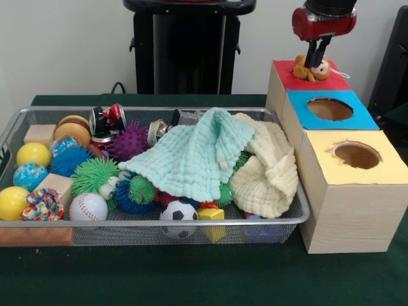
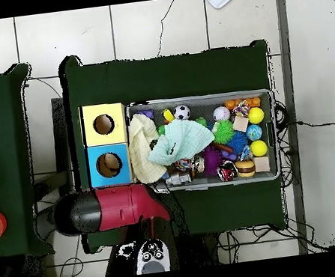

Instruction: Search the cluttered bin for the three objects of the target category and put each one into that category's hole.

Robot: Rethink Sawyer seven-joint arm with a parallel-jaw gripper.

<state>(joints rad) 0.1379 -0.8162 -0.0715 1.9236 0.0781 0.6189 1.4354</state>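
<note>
in the front view the gripper (image 1: 314, 62) hangs over the red-topped box (image 1: 284, 71) at the far right, its dark jaws clamped on a small brown stuffed toy (image 1: 311, 69) that sits right on that box's top, apparently at its hole, so this looks like the moment of feeding a target object in; holding it from above keeps it lined up with the opening, though the hole itself is hidden by the toy. nearer along the same row stand the blue-topped box (image 1: 360, 117) and the yellow-topped box (image 1: 389, 169), both with open round holes. left of the boxes the wire bin (image 1: 127, 231) rests on the green tabletop (image 1: 191, 274), packed with spiky balls, a baseball (image 1: 88, 207), a small soccer ball (image 1: 178, 213), wooden blocks and cans; a mint cloth (image 1: 194, 159) and a cream cloth (image 1: 268, 172) lie draped over the right half, likely hiding more objects that a search would have to uncover. in the overhead view the red arm (image 2: 122, 208) reaches across and covers the red box, so the toy and jaws cannot be seen there; the yellow and blue boxes sit just left of the bin (image 2: 263, 93), with both cloths spilling toward them
</note>
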